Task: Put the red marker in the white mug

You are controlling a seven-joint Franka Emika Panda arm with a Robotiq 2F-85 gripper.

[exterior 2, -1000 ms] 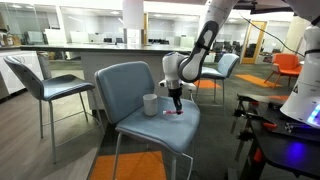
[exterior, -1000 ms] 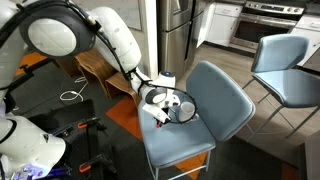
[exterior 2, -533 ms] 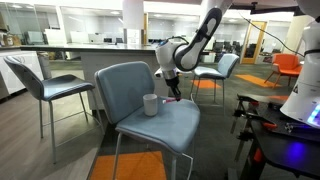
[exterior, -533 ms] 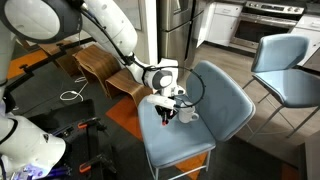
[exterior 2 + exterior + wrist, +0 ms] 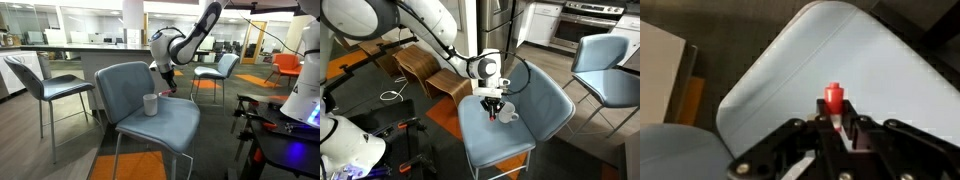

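My gripper (image 5: 493, 101) is shut on the red marker (image 5: 833, 100), whose red end sticks out past the fingers in the wrist view. In both exterior views the gripper (image 5: 167, 89) hangs in the air above the blue chair seat (image 5: 492, 142). The white mug (image 5: 506, 116) stands upright on the seat by the backrest. It also shows in an exterior view (image 5: 151, 104), a little below and beside the gripper. The mug is out of the wrist view, which shows the seat (image 5: 840, 50) and some floor below the marker.
The chair's backrest (image 5: 542, 95) rises just behind the mug. A second blue chair (image 5: 605, 62) stands farther off, also seen in an exterior view (image 5: 45, 85). Wooden furniture (image 5: 415, 65) and black equipment (image 5: 275, 130) stand beside the chair.
The gripper has risen from the seat with the red marker in it and moved toward the backrest, nearer the mug. The mug has not moved.
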